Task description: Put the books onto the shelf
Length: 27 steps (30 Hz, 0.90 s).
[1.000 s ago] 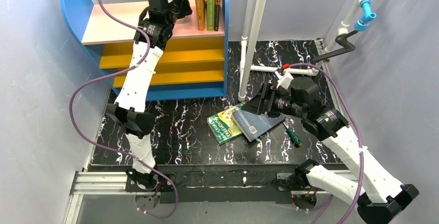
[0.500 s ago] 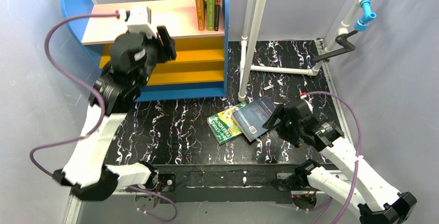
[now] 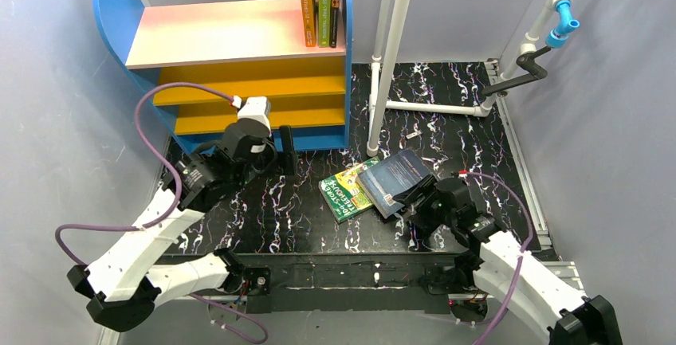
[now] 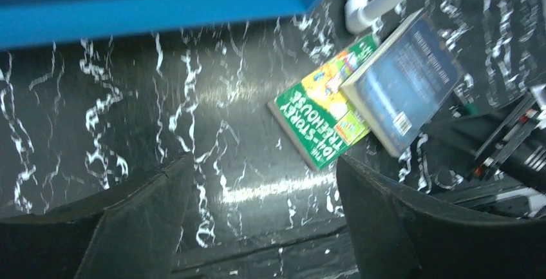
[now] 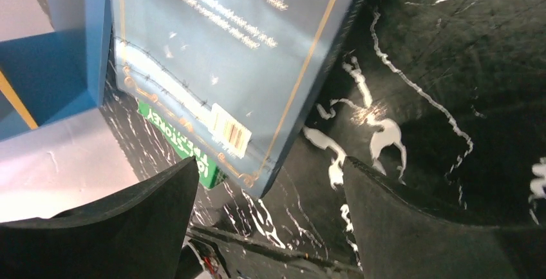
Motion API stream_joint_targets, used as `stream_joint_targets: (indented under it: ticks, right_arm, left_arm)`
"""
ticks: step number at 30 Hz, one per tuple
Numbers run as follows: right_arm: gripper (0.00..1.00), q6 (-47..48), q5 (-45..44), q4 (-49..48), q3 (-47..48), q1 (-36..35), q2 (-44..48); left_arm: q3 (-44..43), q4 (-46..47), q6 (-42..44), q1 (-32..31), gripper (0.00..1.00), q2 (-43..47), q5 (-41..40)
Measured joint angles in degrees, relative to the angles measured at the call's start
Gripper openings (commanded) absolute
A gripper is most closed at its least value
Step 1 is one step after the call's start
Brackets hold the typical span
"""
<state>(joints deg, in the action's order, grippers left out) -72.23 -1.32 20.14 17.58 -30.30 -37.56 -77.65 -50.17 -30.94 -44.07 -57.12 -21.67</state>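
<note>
Shelf [image 3: 215,36] sits at far left of table [image 3: 263,205]: blue side panels, the left one rounded, flat pale pink top board, two yellow lower boards, all smooth painted board

Three thin paperbacks stand upright, spines out, at the right end of the pink board against the blue side: orange spine [image 3: 306,2], green spine [image 3: 324,2], dark spine [image 3: 336,2]

Two more books lie flat on the table mid-right, well apart from the shelf. Green book [image 3: 343,194] is glossy, with white block lettering and a yellow cartoon panel. Dark blue book [image 3: 398,176] lies across its right part, overlapping it: back cover up, white barcode patch, thin gold border line, cover slightly bowed

Table top is glossy black with white marble veins and glare spots

Left tool [image 4: 264,163] is high over the table in front of the shelf. Its matte black curved fingers [image 4: 135,214] are well apart with only bare table between them; both flat books show ahead in its view

Right tool [image 5: 270,163] is at the near edge of the dark blue book. Its broad black wedge-shaped fingers [image 5: 438,227] are apart, the book's near corner shows in the gap, and no pad visibly touches it

White round plastic pipe frame [image 3: 391,50] stands just right of the shelf
</note>
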Motion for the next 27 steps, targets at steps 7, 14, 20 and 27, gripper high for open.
stream_joint_targets:
  ticks: [7, 14, 20, 27]
  right_arm:
    - [0.86, -5.99, 7.89, -28.17, -15.21, 7.67, -1.4]
    - [0.7, -6.25, 9.4, -40.96, -16.87, 9.73, -9.31]
    - [0.36, -9.31, 9.86, -50.73, -16.92, 10.78, -18.82]
    - [0.01, -8.35, 10.05, -46.14, -15.67, 10.82, -12.26]
  left_arm:
    - [5.95, -2.64, -2.95, -0.48, 0.91, 3.93, 0.17]
    - [7.26, -2.99, -4.28, -0.5, 0.94, 6.34, 0.09]
    - [7.63, -5.27, -6.1, -0.52, 0.95, 4.37, 0.09]
    - [7.58, -7.34, -7.89, -0.57, 0.98, 6.69, -0.39]
